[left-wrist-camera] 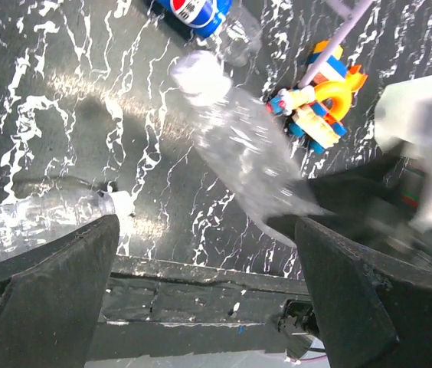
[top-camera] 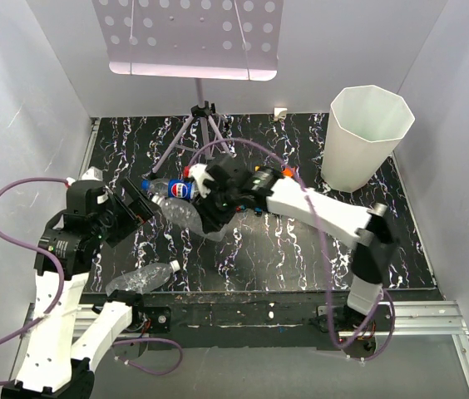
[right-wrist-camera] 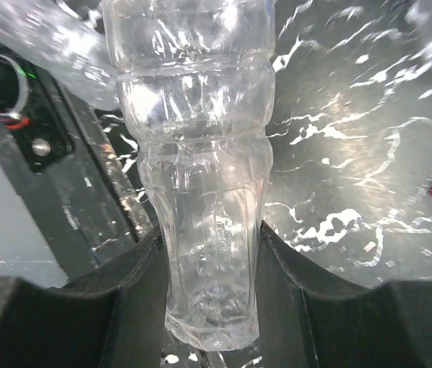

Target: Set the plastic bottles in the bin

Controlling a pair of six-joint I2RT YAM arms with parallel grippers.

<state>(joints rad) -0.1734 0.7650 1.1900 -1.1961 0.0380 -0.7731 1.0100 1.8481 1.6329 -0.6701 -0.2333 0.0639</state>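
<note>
My right gripper is shut on a clear unlabelled bottle near the table's left middle. In the right wrist view the bottle sits squeezed between the two fingers. In the left wrist view it shows a white cap. My left gripper is open and empty just left of that bottle. The Pepsi bottle lies behind it. A second clear bottle lies near the front edge. The white bin stands at the back right. No green or orange bottle shows.
A tripod with a perforated plate stands at the back middle. Toy blocks lie under my right arm. White walls close in the left, back and right sides.
</note>
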